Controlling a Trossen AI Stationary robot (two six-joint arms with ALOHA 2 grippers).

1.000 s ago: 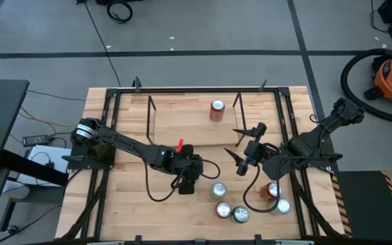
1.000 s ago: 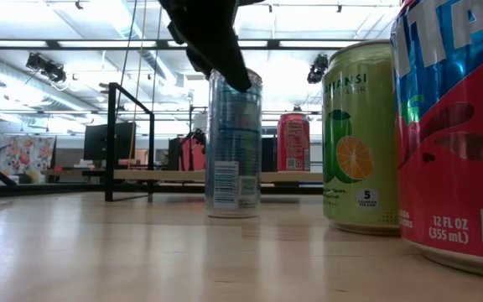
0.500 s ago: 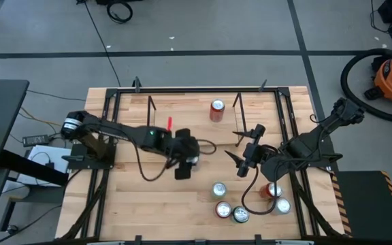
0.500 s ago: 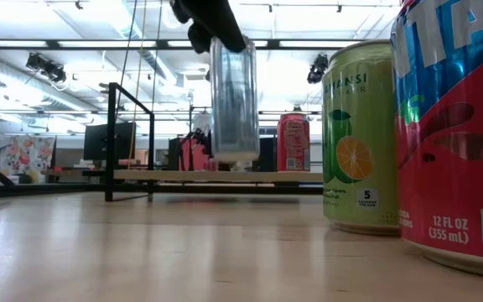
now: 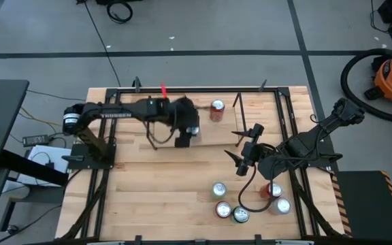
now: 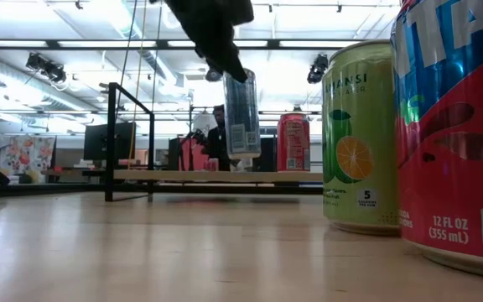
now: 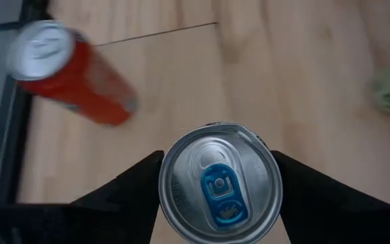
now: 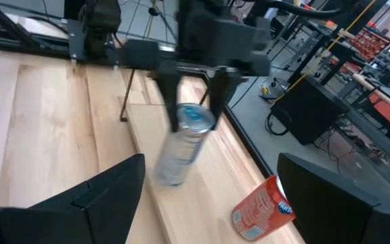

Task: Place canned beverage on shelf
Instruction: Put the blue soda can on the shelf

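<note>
My left gripper (image 5: 186, 129) is shut on a slim silver can with a blue tab (image 7: 220, 179), held in the air over the shelf's light wood deck (image 5: 213, 133). In the low view the can (image 6: 241, 117) hangs tilted above the deck (image 6: 183, 176). A red can (image 5: 216, 110) stands upright with its base on the deck, to the right of the held can. My right gripper (image 5: 240, 154) hovers open and empty right of the table's middle, pointing toward the shelf. My left gripper pinches the slim can's upper wall just under the rim (image 7: 164, 179) between its two fingers, one on each side. The fingers (image 8: 171, 102) come slanting down from above. The can hangs below them, tilted, its base (image 6: 240, 158) clear of the deck.
Several cans stand in a group at the table's near right (image 5: 240, 204); two of them, a green one (image 6: 359, 138) and a red one (image 6: 455, 134), fill the low view's right. A black rod frame (image 5: 114, 102) edges the table. The shelf's thin posts (image 5: 237, 102) rise beside the red can.
My left gripper has lifted the slim can off the table and carried it toward the far edge, from the table's middle to above the shelf deck beside the red can. The can, upright on the table before, now hangs tilted and clear.
</note>
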